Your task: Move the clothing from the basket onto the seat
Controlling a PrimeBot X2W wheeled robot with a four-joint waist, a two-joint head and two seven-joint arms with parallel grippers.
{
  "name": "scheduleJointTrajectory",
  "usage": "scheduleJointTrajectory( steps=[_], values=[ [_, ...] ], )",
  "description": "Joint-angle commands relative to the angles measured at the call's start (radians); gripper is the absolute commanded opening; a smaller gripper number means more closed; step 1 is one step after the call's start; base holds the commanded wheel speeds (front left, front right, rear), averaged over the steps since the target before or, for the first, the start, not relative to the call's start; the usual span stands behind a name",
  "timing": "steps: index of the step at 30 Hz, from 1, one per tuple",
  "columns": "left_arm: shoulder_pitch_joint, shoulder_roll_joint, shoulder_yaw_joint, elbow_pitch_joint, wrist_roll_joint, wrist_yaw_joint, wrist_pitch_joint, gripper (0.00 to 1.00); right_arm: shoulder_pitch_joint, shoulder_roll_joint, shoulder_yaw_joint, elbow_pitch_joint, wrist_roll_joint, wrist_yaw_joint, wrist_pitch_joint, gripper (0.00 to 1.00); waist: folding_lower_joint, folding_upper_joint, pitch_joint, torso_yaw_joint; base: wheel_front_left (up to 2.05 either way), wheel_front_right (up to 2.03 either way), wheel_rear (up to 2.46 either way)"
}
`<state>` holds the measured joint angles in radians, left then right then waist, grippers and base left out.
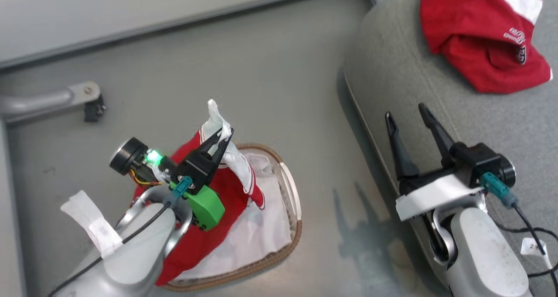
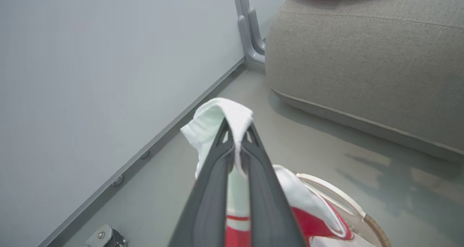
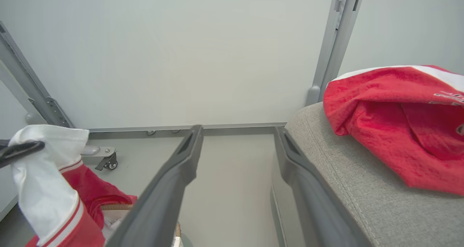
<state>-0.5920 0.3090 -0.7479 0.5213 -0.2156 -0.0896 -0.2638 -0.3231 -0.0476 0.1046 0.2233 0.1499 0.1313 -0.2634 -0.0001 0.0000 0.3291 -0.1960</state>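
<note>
My left gripper [image 1: 224, 135] is shut on the white sleeve [image 2: 221, 118] of a red garment [image 1: 218, 201], lifted above the basket [image 1: 293, 188]. The rest of that garment hangs down into the basket over the white liner [image 1: 257, 236]. In the right wrist view the held sleeve [image 3: 47, 181] hangs at the far left. Another red garment [image 1: 479, 39] with white lettering lies on the grey seat [image 1: 392, 61] at the upper right. My right gripper [image 1: 407, 114] stands open over the seat's near edge, holding nothing; its fingers [image 3: 174, 181] frame the bare floor.
A pale wall panel with a metal base rail [image 1: 174, 22] runs along the far side. A caster foot [image 1: 89, 98] on a grey leg sits on the floor at the left. A metal post bracket [image 2: 250, 40] stands by the seat's corner. Grey floor [image 1: 261, 83] lies between basket and seat.
</note>
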Motion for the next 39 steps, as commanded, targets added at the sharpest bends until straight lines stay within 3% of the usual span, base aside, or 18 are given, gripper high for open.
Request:
scheduleJointTrajectory(
  steps=[1,10,18,30,39],
  values=[
    [-0.022,0.013,-0.008,-0.015,0.019,-0.007,-0.001,0.0,0.028,-0.005,-0.002,0.007,0.004,-0.001,-0.002,1.0,0.0001,0.0,-0.17,0.086,0.0,0.0,0.0],
    [-0.192,0.083,-0.021,-0.117,0.042,-0.031,0.046,0.0,0.076,-0.005,0.013,0.019,-0.008,-0.001,-0.002,1.0,0.0001,0.0,-0.259,0.093,0.0,0.0,0.0],
    [-0.359,0.104,-0.036,-0.19,0.036,-0.039,0.095,0.0,0.059,-0.005,0.04,0.022,-0.018,-0.001,-0.002,1.0,0.0001,0.0,-0.286,0.083,0.0,0.0,0.0],
    [-0.585,0.033,-0.146,-0.147,-0.004,-0.04,0.116,0.0,0.0,-0.004,0.194,0.075,-0.046,-0.001,-0.002,1.0,0.0001,0.0,-0.301,0.084,0.0,0.0,0.0],
    [-0.664,0.009,-0.224,-0.112,-0.058,-0.041,0.101,0.0,0.03,-0.004,0.304,0.062,0.006,-0.001,-0.002,1.0,0.0001,0.0,-0.324,0.111,0.0,0.0,0.0]
  ],
)
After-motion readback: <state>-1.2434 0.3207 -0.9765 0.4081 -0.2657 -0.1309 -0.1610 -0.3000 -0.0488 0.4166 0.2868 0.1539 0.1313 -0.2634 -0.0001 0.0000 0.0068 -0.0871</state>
